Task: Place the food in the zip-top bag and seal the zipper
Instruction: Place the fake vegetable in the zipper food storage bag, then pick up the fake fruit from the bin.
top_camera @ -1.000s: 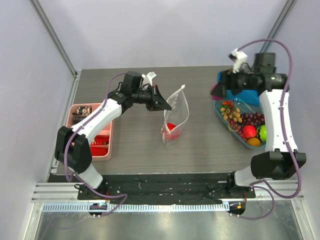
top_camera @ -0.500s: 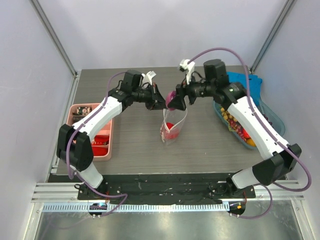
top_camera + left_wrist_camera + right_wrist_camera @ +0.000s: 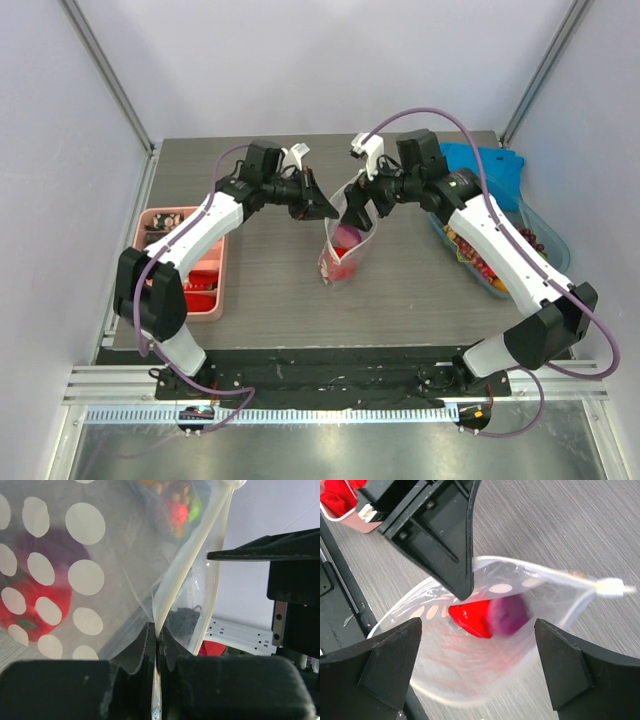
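Observation:
The zip-top bag (image 3: 345, 258) stands upright mid-table with its mouth open. My left gripper (image 3: 324, 209) is shut on the left edge of the mouth, its jaws pinching the whitish zipper (image 3: 186, 562). My right gripper (image 3: 480, 672) hangs open directly above the mouth, nothing between its fingers. Inside the bag lie a red piece of food (image 3: 470, 619) and a blurred purple piece (image 3: 509, 614). In the left wrist view the red piece (image 3: 27, 605) and purple piece (image 3: 47, 547) show through the dotted plastic. More food (image 3: 478, 255) sits in the tub at right.
A clear blue-tinted tub (image 3: 553, 243) stands at the right edge, with a blue lid (image 3: 492, 166) behind it. A pink compartment tray (image 3: 221, 270) holding red pieces sits at the left. Both arms meet over the bag.
My right arm swung from the tub to above the bag carrying a purple piece, then opened wide. The piece now lies in the bag. The left gripper kept its hold.

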`<action>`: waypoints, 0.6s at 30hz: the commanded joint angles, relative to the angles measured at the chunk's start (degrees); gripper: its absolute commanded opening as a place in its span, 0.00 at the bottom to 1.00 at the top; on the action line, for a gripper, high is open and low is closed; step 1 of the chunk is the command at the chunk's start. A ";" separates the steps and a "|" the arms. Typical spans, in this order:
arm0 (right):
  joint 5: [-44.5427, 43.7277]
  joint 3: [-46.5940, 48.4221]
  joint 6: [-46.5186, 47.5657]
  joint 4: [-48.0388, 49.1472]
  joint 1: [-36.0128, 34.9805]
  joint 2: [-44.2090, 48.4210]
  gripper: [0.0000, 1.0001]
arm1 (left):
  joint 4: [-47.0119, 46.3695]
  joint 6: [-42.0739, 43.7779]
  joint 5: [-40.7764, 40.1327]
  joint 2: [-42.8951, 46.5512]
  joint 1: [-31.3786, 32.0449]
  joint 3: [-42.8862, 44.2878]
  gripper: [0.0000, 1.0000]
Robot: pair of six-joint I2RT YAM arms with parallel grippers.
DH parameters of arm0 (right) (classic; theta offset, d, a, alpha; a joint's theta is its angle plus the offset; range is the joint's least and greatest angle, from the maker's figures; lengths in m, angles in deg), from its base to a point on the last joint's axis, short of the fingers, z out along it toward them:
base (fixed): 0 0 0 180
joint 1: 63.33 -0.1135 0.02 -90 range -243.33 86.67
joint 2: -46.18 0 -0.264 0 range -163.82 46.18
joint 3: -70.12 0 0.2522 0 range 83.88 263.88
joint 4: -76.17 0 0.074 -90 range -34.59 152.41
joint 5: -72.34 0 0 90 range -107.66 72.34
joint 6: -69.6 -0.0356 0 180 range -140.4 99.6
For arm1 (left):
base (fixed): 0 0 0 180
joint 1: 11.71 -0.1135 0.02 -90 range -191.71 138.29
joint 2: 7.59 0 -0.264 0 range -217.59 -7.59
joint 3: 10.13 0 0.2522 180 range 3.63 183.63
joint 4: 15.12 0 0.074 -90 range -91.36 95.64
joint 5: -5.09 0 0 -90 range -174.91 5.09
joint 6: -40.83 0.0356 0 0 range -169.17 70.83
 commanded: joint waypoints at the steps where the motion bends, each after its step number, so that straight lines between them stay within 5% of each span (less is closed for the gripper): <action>1: 0.67 5.07 -0.72 -1.14 5.80 4.77 1.00 | -0.82 0.69 1.28 0.54 -0.05 2.09 0.08; 8: 10.00 9.83 0.67 -13.08 30.59 5.73 1.00 | -0.20 1.74 1.10 1.15 -0.05 2.09 0.05; 18: 4.39 2.99 25.10 -34.89 65.65 7.94 0.97 | -0.64 2.01 1.80 1.42 -0.05 2.00 0.03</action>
